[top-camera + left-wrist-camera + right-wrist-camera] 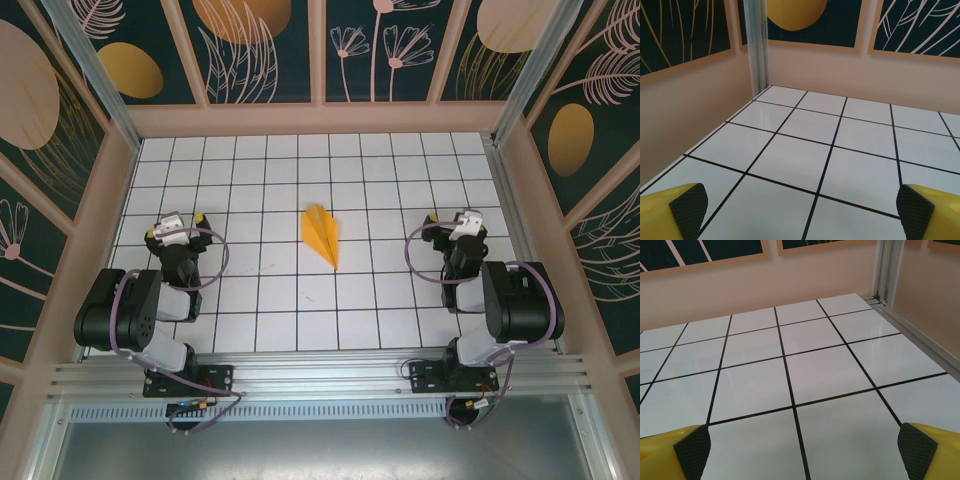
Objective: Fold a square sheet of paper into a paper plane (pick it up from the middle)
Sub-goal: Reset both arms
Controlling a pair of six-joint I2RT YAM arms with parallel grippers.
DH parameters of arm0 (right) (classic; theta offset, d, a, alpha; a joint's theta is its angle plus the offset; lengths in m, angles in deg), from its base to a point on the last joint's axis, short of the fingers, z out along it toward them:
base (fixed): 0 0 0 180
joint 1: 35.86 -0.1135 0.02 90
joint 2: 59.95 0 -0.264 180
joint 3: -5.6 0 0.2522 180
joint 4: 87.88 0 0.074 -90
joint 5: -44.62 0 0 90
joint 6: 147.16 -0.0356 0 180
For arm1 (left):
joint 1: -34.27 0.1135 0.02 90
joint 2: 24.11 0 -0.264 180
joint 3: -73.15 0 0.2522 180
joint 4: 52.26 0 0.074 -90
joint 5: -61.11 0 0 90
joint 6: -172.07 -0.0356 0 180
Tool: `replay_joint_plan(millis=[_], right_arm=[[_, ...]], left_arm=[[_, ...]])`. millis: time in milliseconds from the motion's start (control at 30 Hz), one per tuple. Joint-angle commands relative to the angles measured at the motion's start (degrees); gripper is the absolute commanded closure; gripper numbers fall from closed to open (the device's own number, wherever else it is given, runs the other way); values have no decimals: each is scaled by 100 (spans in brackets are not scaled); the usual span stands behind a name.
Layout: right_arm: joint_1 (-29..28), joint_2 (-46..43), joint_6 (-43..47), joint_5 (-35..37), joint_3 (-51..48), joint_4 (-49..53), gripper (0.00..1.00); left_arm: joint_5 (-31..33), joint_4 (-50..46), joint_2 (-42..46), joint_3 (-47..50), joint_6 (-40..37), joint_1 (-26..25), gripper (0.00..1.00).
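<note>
Roughly midway lies the paper plane, axis 11-to-5 o'clock, left gripper at its 9, right gripper at its 3, both spread wide, empty.

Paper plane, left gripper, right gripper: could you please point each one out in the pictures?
paper plane (321, 236), top external view, on the middle of its folded body.
left gripper (801, 207), left wrist view, midway between its open fingertips.
right gripper (805, 447), right wrist view, midway between its open fingertips.
</note>
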Motion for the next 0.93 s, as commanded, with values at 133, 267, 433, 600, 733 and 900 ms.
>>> replay_joint_plan(millis=[133,267,433,600,733,900], right_arm=[[6,-5,-35,-16,-7,-293,1],[6,-4,-35,-18,-5,-293,1],[6,-9,-35,-13,-5,-292,1],[6,-2,-35,-14,-8,-293,1],[5,-3,-35,-16,-1,-290,1],[6,-9,-30,-15,-3,-290,1]], left_arm=[[-541,196,9,-63,-77,28,1],[-590,180,13,-72,-97,31,1],[-591,174,16,-68,-96,27,2],[-599,174,13,-73,-97,27,1],[-633,70,5,-128,-80,26,1],[-662,187,13,-60,-119,26,2]])
